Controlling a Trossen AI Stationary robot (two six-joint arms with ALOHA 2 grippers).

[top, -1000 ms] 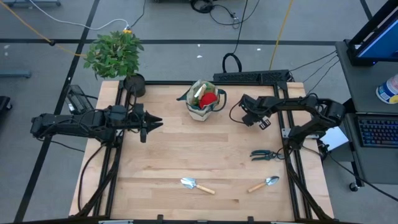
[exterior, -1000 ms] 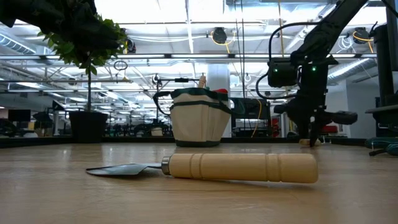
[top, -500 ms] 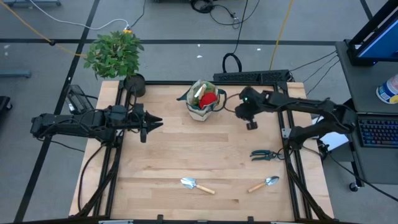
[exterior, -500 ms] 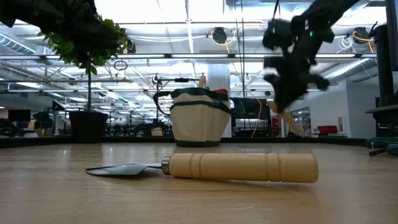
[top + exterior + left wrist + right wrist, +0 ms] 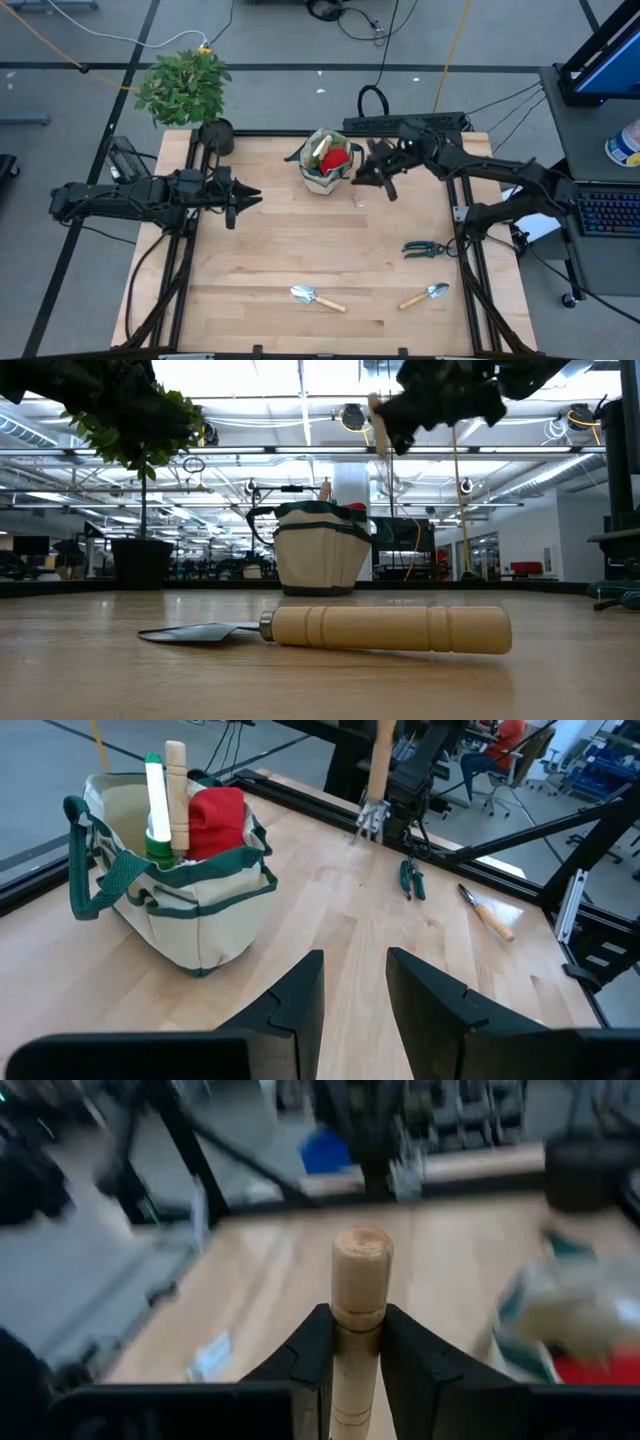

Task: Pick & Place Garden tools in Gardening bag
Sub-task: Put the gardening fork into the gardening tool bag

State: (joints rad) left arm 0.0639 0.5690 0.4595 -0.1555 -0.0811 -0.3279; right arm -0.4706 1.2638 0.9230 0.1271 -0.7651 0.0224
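Right gripper (image 5: 385, 178) clamps a wooden-handled tool (image 5: 360, 1315), probably a rake, just right of the bag (image 5: 329, 160); left gripper (image 5: 250, 199) slightly parted, empty, bare table (image 5: 300, 240) below.

no readable text, label, brand, number or sign anywhere in these views.

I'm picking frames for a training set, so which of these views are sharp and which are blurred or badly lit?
The right wrist view is smeared: only the wooden handle in the right pincer is crisp. In the low view the bright ceiling lights leave that pincer a dark blur, while the near trowel is sharp. The high view and the left wrist view are evenly lit; the gardening bag reads clearly.
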